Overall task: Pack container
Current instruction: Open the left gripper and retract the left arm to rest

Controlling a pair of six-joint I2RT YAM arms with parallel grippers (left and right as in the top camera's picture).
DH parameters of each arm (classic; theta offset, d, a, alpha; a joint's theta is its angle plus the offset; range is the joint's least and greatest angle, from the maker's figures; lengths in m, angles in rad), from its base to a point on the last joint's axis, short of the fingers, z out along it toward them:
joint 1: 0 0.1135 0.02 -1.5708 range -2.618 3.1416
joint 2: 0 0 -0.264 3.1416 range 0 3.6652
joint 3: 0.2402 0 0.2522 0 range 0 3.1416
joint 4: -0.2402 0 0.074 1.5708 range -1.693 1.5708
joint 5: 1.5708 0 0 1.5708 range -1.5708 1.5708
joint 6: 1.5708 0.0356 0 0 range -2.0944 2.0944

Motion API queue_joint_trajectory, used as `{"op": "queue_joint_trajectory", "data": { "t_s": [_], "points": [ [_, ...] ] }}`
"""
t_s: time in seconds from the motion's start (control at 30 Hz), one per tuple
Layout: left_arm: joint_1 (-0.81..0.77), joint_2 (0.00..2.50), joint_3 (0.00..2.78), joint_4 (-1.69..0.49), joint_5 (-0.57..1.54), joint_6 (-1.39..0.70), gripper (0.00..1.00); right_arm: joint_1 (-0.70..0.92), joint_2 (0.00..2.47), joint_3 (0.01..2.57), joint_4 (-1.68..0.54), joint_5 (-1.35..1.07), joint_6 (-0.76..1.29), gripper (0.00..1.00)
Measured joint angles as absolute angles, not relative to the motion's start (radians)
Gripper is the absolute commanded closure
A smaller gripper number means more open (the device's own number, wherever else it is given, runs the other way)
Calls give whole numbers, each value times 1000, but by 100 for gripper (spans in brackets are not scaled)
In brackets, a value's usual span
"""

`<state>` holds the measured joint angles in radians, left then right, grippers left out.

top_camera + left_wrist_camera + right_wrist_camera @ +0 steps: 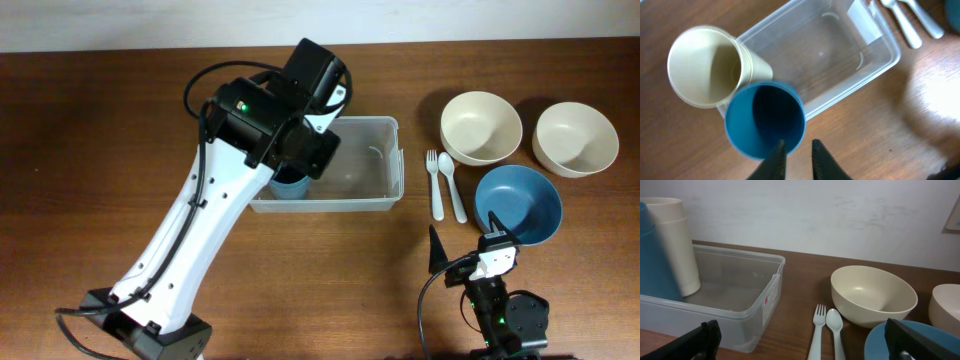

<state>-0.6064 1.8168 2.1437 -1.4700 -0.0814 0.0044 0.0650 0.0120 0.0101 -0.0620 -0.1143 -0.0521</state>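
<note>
The container (pixel 372 203) is a clear rectangular bin at mid-table, also seen in the left wrist view (pixel 888 44) and the right wrist view (pixel 742 314). A blue cup (pixel 765 120) and a cream cup (pixel 705 65) stand upright side by side at its left end. My left gripper (pixel 799 145) hovers over the blue cup's near rim. One finger is over the cup's mouth and the other outside it, with a gap wider than the wall. My right gripper (pixel 810 340) stands wide open and holds nothing, low at the table's front right, short of the cutlery.
Two cream bowls (pixel 481 127) (pixel 575 138) sit at the back right, with a blue bowl (pixel 518 205) in front of them. A white fork (pixel 434 182) and spoon (pixel 452 188) lie between the container and the bowls. My left arm (pixel 190 240) crosses the table's left half.
</note>
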Motion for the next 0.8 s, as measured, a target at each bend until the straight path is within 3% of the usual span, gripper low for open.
{"op": "queue_joint_trajectory", "data": {
  "t_s": [0.1,0.23,0.37,0.43,0.8],
  "points": [
    [-623,1817,2144,-1447,-80,4,64,65,12,10,-62,-114,-54,1],
    [-628,1817,2144,-1439,-125,-22,62,65,12,10,-62,-114,-52,1],
    [-561,1817,2146,-1462,-185,-94,47,65,12,10,-62,-114,-53,1],
    [-496,1816,2152,-1473,-207,-134,0,65,12,10,-62,-114,-53,1],
    [-46,1718,2172,-1480,-260,-236,0,65,12,10,-62,-114,-53,1]
  ]
}}
